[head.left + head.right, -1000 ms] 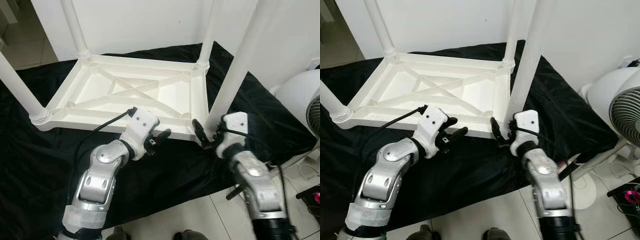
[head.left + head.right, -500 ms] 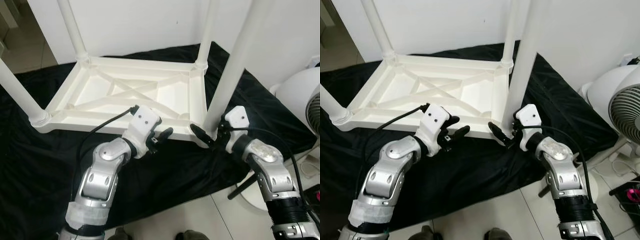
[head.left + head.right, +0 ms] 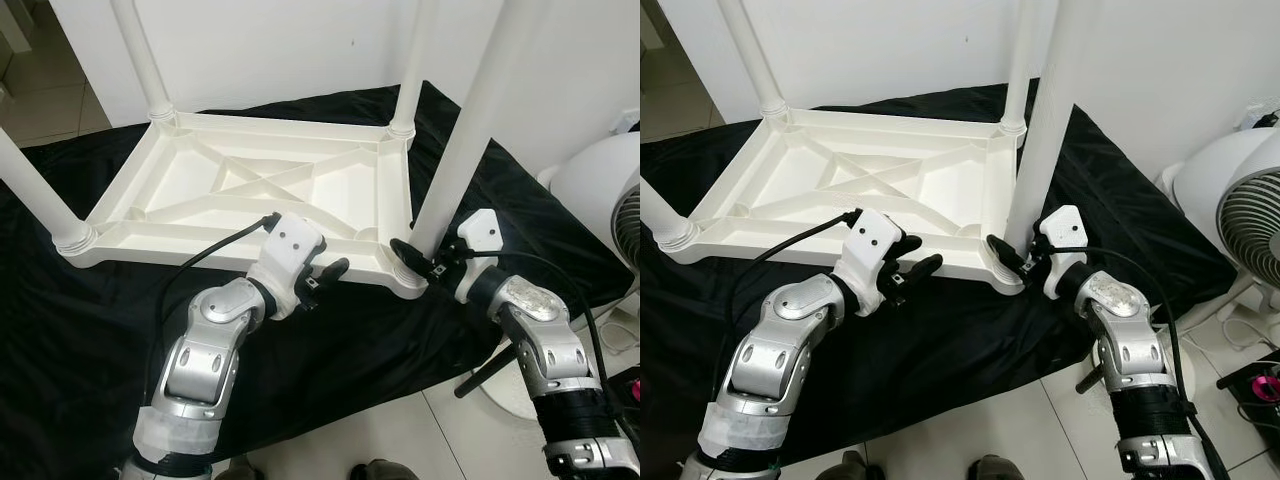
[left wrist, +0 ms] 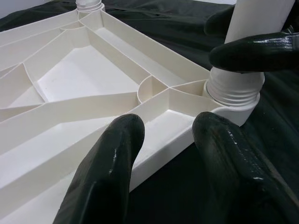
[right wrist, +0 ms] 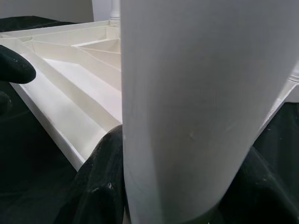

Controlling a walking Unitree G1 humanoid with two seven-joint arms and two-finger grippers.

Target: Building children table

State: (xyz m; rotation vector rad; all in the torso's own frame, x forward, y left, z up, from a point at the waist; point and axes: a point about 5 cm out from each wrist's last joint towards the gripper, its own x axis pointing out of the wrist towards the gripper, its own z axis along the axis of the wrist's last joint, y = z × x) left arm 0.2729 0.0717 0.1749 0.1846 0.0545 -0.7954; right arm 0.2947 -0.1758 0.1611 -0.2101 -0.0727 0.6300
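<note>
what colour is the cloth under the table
Black; the cloth shows best in the left eye view.

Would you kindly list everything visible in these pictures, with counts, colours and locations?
Table top: one, white, upside down on the black cloth, ribbed underside up.
Table legs: four, white, standing up from the corners; the near right one is between the right claw's fingers.
Black cloth: one, spread under the table top.
Fan: one, white, on the floor at the right.
Pink object: one, at the right edge, too cut off to identify.
Left claw: black fingers open, at the table top's near edge.
Right claw: black fingers around the near right leg's base.
</note>
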